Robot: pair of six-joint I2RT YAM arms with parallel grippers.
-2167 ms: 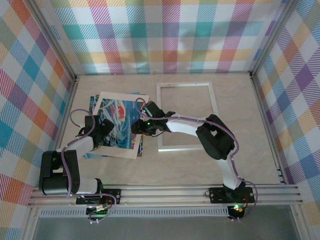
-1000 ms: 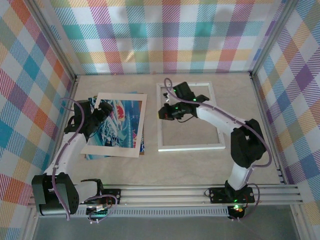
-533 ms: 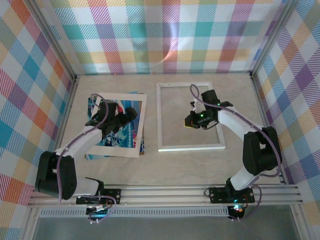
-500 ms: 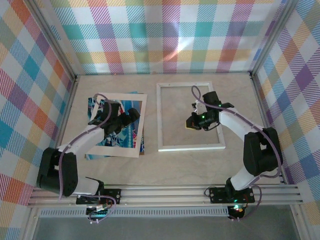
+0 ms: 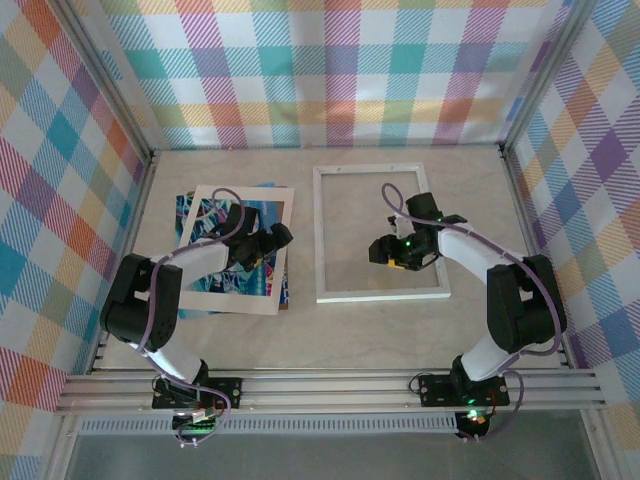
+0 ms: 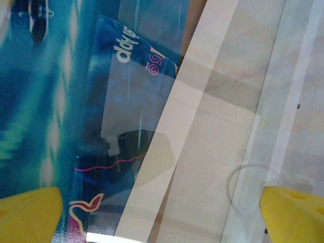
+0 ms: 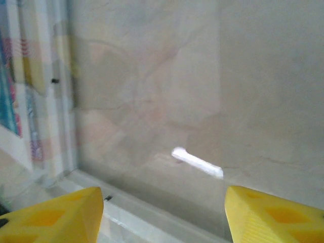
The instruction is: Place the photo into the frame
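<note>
Plaid walls (image 5: 340, 70) box in the pale stone-look table (image 5: 350, 335), and from above the layout reads plainly: the frame (image 5: 370, 168) lies flat right of centre, its pane (image 5: 350, 225) bare; the photo (image 5: 230, 284) lies just left of it under the cream mat (image 5: 240, 192), its blue showing through the mat's window.

What has changed is the arms, not the things; two seconds back both grippers were crowded over the stack, and since then the right arm has swung away across the frame; the right gripper (image 5: 385, 250) now hangs over the lower right part of the pane, and its own camera shows the yellow fingertips (image 7: 50, 212) spread wide, with nothing between them but glass and a frame rail. The left gripper (image 5: 275, 238) has moved across the stack to the mat's right border; in its wrist view the fingertips (image 6: 30, 212) are parted wider still and are empty too, one over the photo (image 6: 50, 101), the other out past the mat (image 6: 197, 101).

Photo, mat and frame sit where they did, so nothing of the task is banked yet; I read this as a hand-over: the left arm takes the stack, the right waits at the frame. The mat looks like the obstacle; I expect it will want sliding off before the photo's edge can be pinched.
</note>
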